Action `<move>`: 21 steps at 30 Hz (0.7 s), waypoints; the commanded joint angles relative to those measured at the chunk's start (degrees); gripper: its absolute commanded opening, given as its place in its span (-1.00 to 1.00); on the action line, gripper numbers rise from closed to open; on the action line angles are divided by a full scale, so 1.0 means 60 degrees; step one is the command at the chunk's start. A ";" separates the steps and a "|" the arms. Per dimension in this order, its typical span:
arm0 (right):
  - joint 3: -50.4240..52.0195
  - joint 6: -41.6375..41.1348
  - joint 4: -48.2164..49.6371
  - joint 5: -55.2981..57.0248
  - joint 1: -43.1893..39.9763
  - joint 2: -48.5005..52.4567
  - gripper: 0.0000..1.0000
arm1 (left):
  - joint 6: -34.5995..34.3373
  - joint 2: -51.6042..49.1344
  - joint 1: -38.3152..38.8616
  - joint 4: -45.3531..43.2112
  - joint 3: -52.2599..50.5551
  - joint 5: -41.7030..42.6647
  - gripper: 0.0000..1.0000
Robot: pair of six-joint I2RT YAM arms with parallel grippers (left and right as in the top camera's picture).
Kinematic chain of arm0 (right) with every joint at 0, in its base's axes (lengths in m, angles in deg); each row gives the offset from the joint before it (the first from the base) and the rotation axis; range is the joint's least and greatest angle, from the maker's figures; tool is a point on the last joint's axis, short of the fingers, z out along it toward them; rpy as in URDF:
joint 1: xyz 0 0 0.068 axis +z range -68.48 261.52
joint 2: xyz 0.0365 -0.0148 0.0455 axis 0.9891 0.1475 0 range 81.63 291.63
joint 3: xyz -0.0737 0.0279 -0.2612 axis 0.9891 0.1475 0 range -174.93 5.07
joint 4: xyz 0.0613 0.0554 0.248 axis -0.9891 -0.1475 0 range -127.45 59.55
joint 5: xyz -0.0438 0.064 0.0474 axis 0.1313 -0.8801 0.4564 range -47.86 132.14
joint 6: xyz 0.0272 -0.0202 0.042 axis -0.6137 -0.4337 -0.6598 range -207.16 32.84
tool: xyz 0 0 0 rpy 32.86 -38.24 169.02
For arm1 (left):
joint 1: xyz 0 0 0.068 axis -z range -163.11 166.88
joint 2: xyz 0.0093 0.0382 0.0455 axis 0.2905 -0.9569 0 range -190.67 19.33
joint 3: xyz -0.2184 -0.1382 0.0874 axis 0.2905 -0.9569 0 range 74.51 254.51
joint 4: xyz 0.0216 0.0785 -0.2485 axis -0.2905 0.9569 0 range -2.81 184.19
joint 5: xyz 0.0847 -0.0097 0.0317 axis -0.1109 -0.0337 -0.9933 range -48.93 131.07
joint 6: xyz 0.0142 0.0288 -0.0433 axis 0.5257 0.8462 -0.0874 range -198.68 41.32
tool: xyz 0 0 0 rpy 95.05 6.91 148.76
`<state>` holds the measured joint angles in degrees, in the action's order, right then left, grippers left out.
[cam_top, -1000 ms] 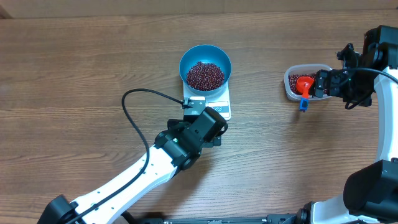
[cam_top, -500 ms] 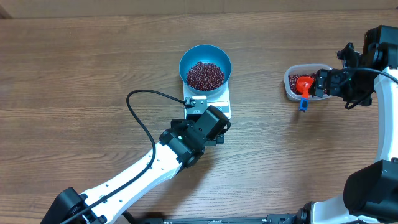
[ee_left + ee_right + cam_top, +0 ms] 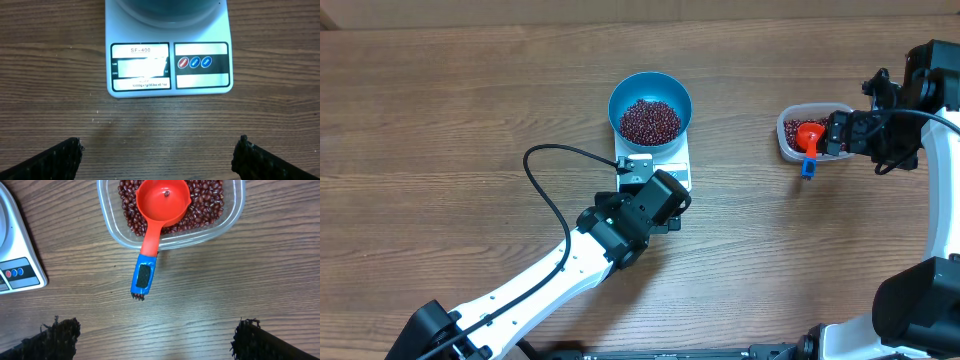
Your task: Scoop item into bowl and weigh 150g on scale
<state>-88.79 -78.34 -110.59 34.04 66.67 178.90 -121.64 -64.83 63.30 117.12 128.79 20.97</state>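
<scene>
The blue bowl (image 3: 650, 88) stands on the white scale (image 3: 672, 160) and holds a heap of dark red beans (image 3: 650, 121). My left gripper (image 3: 656, 196) hovers just in front of the scale, open and empty. In the left wrist view the scale's front panel (image 3: 170, 67) lies ahead, its display washed out by glare, and only the bowl's underside (image 3: 167, 7) shows. My right gripper (image 3: 835, 135) hangs open beside a clear tub (image 3: 787, 145). More beans (image 3: 205, 205) and an orange-red scoop (image 3: 162, 197) lie in the tub, the scoop's blue handle (image 3: 143, 275) sticking out over the rim.
A black cable (image 3: 545, 190) loops over the table left of the left arm. In the right wrist view a corner of the scale (image 3: 17, 255) shows at the left edge. Bare wood lies between the fingers (image 3: 62, 337) of the right gripper.
The left arm shifted slightly right, toward the scale's front, then held still. The right arm, bowl, tub and scoop have not moved.
</scene>
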 commanded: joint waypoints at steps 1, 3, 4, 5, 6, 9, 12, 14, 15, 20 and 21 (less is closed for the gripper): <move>-0.0215 0.0044 0.0047 0.0058 0.0015 -0.0189 1.00 | -0.0138 -0.0117 -0.0055 0.0004 -0.0113 0.0000 0.99; -0.0215 0.0044 0.0047 0.0058 0.0015 -0.0189 1.00 | -0.0135 -0.0117 -0.0055 0.0051 -0.0120 0.0000 0.99; -0.0215 0.0044 0.0051 0.0058 0.0015 -0.0189 1.00 | -0.0138 -0.0117 -0.0055 0.0044 -0.0146 0.0000 0.99; -0.0215 0.0044 0.0047 0.0058 0.0015 -0.0189 1.00 | -0.0142 -0.0117 -0.0055 0.0040 -0.0186 -0.0007 0.99; -0.0215 0.0044 0.0051 0.0058 0.0015 -0.0189 1.00 | -0.0149 -0.0117 -0.0062 0.0040 -0.0226 -0.0025 0.99; -0.0215 0.0044 0.0051 0.0058 0.0015 -0.0189 1.00 | -0.0404 -0.0117 -0.0073 0.0044 -0.0379 -0.0117 0.99; -0.0215 0.0044 0.0047 0.0058 0.0015 -0.0189 1.00 | -0.0576 -0.0117 -0.0120 0.0040 -0.0415 -0.0142 0.99; -0.0215 0.0044 0.0047 0.0058 0.0015 -0.0189 1.00 | -0.0576 -0.0117 -0.0127 0.0036 -0.0415 -0.0142 0.99; -0.0215 0.0044 0.0047 0.0058 0.0015 -0.0189 1.00 | -0.0576 -0.0117 -0.0127 0.0036 -0.0415 -0.0142 0.99; -0.0215 0.0044 0.0047 0.0058 0.0015 -0.0189 1.00 | -0.0572 -0.0117 -0.0127 0.0036 -0.0415 -0.0146 0.99; -0.0215 0.0044 0.0051 0.0058 0.0015 -0.0189 1.00 | -0.0572 -0.0117 -0.0127 0.0036 -0.0415 -0.0146 0.99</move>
<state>-88.79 -78.31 -110.59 34.04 66.67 178.90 -123.78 -65.02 62.86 117.36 126.91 20.93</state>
